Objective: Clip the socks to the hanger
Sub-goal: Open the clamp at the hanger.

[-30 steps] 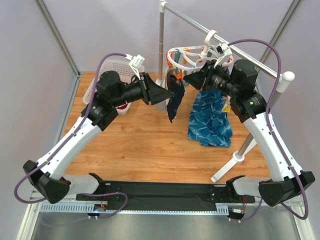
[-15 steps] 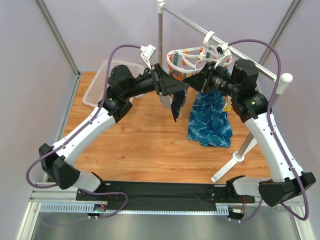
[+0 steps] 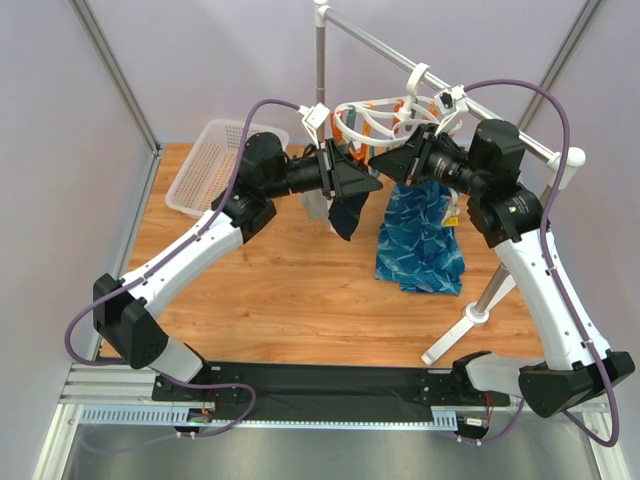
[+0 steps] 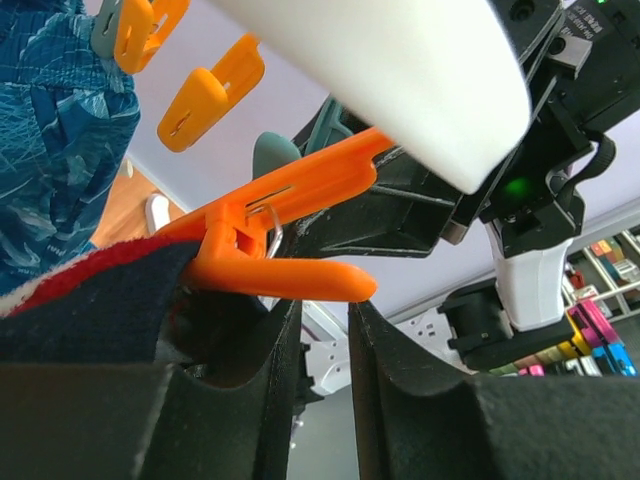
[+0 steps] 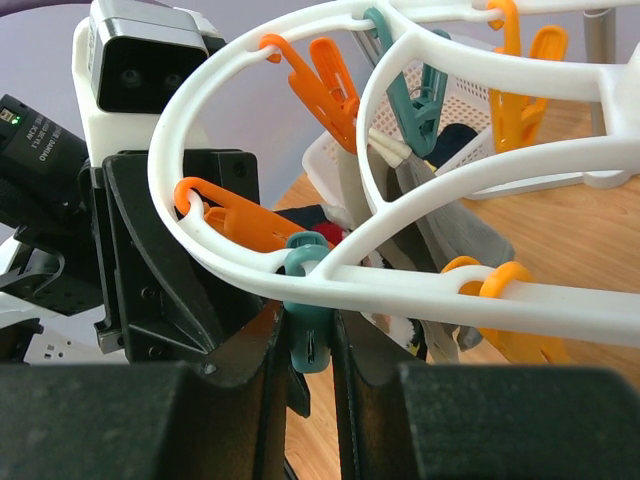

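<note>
One sock (image 3: 347, 215) hangs limp from the tip of my left arm, well above the table (image 3: 280, 280), its long axis straight down and its cuff raised to the near rim of the hanger (image 3: 385, 112). From my left wrist, the cuff lies left of and above my left fingers (image 4: 250, 400), bunched over the left one. The mouth of an orange peg (image 4: 270, 275) sits right at it; the peg's long axis runs across, handles pointing right, the lower handle just above my fingertips. My left fingers are narrow, with a slit of daylight between them. Whether they pinch the sock deeper down I cannot tell, nor whether the peg has bitten the cloth. My right fingers (image 5: 230, 390) are closed on a teal peg (image 5: 303, 300) under the hanger's outer ring. My left arm is nearer the sock, and I judge the next move turns on the cuff sitting inside that orange mouth
</note>
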`<state>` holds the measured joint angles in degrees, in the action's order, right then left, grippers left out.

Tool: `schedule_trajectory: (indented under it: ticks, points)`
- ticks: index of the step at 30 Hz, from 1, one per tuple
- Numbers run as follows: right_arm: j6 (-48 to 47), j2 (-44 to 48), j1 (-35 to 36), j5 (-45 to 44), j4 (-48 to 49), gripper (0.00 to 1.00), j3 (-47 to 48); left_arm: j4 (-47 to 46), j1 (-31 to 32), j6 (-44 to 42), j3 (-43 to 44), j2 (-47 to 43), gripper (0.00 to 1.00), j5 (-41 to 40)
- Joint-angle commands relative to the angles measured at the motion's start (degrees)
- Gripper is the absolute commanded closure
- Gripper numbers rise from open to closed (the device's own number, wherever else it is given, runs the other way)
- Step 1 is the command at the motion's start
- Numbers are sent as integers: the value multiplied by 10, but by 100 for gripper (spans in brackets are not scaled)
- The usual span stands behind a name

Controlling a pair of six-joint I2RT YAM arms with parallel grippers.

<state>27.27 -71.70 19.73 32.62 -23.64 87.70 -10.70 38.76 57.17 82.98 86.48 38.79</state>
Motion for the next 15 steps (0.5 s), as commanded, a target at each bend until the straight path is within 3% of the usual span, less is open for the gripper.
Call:
schedule_trajectory:
  ticks: [1, 9, 15]
  points:
    - [20, 20, 3, 26, 16, 96, 21, 35, -4, -29, 27, -13, 68, -13]
    - [25, 19, 3, 38, 25, 97, 18, 3, -20, -3, 10, -9, 45, -6]
    - [31, 24, 3, 40, 37, 98, 5, -16, -22, 24, 38, 17, 45, 5]
